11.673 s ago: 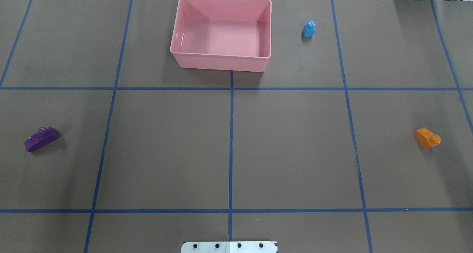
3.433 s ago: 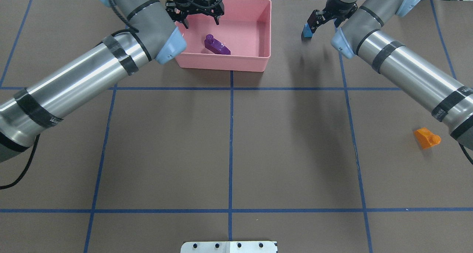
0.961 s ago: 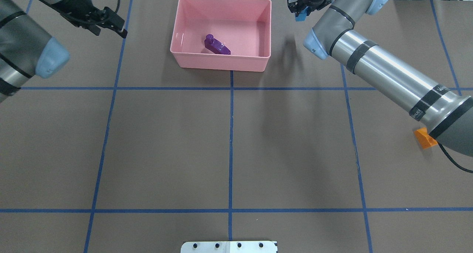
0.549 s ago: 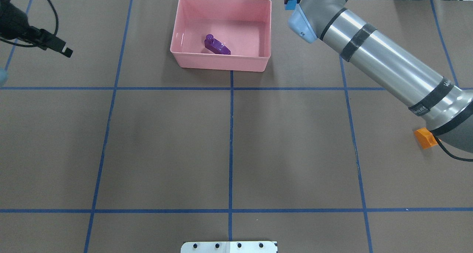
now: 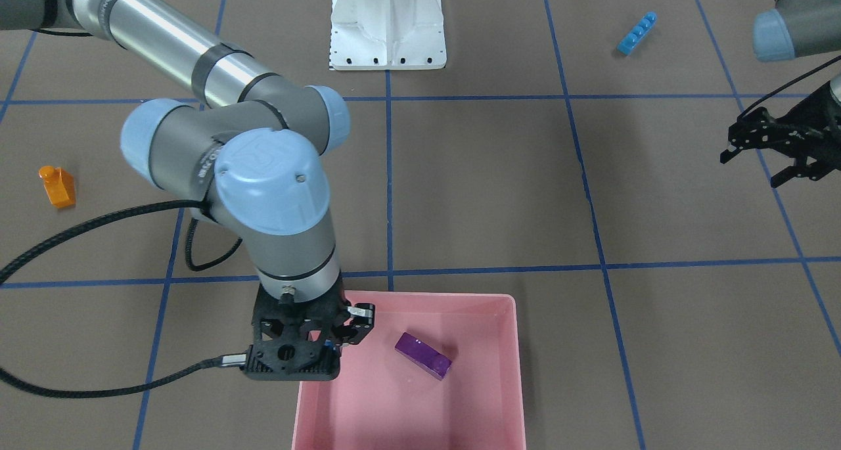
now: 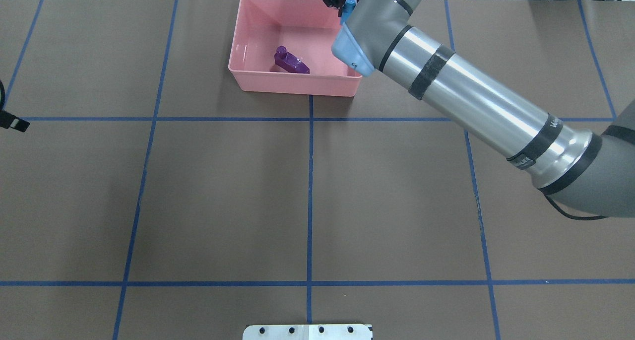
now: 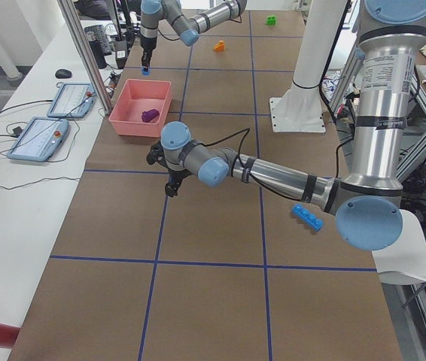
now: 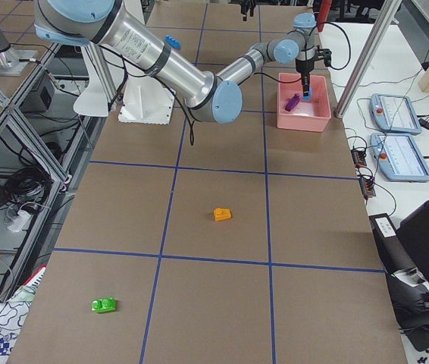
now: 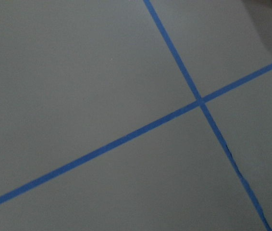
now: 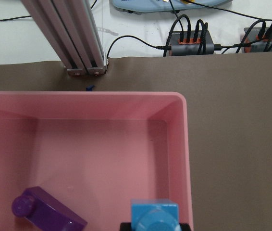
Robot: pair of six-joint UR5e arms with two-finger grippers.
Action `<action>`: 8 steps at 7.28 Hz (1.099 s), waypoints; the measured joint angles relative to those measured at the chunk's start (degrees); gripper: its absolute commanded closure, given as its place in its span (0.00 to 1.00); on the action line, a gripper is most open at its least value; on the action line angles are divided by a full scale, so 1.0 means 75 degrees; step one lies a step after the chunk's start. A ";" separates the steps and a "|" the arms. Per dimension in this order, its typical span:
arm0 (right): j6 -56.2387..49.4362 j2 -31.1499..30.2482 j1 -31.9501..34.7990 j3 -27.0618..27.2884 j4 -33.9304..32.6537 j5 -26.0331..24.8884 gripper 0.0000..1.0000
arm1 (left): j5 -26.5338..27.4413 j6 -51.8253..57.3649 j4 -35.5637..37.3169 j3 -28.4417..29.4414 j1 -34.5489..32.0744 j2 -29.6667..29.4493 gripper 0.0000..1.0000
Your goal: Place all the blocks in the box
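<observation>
**Right gripper (image 6: 349, 5) clenched on tiny blue one-stud plastic brick (image 10: 154, 215) above large shallow pink plastic box (image 6: 297, 87)**

It hangs over the box near one corner. Left gripper (image 5: 752, 171) hangs released and empty, well apart. The surface (image 6: 223, 196) is brown paper gridded with blue tape. A white side surface (image 7: 17, 188) beside it carries two tablets (image 7: 71, 98). There are five bricks. One purple oblong brick (image 6: 291, 62) lies inside the box, and one is in the grip. Three sit on the brown paper: orange sloped brick (image 5: 58, 187), long blue four-stud brick (image 5: 636, 33) and green two-stud brick (image 8: 104, 305).

Front-facing view: brown worktop (image 5: 486, 187) bears pink box (image 5: 407, 410) at 6 o'clock, orange brick (image 5: 58, 186) at 9, long blue brick (image 5: 636, 34) at 1.
</observation>
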 measured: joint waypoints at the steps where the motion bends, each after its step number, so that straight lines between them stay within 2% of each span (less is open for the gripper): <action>1: 0.0483 0.0151 -0.0374 -0.0239 0.0210 -0.0487 1.00 | -0.0001 -0.0006 -0.0004 -0.0417 -0.0002 0.0489 0.00; 2: 0.0938 0.0243 -0.0723 -0.0636 0.0731 -0.0962 0.85 | -0.0001 -0.0028 -0.0008 -0.0769 -0.0004 0.0893 0.00; 3: 0.1258 0.0307 -0.0975 -0.1022 0.1237 -0.1319 0.02 | -0.0001 -0.0043 -0.0012 -0.1053 -0.0004 0.1245 0.00; 5: 0.1456 0.0342 -0.1143 -0.1263 0.1555 -0.1510 0.01 | -0.0001 -0.0048 -0.0027 -0.1601 -0.0004 0.1987 0.00; 7: 0.1316 0.0363 -0.0836 -0.1095 0.1282 -0.0870 0.01 | -0.0001 -0.0042 -0.0088 -0.2193 0.0003 0.2804 0.00; 8: 0.1017 0.0366 -0.0586 -0.0707 0.0677 -0.0380 0.01 | -0.0001 -0.0041 -0.0340 -0.2402 0.0014 0.3281 0.00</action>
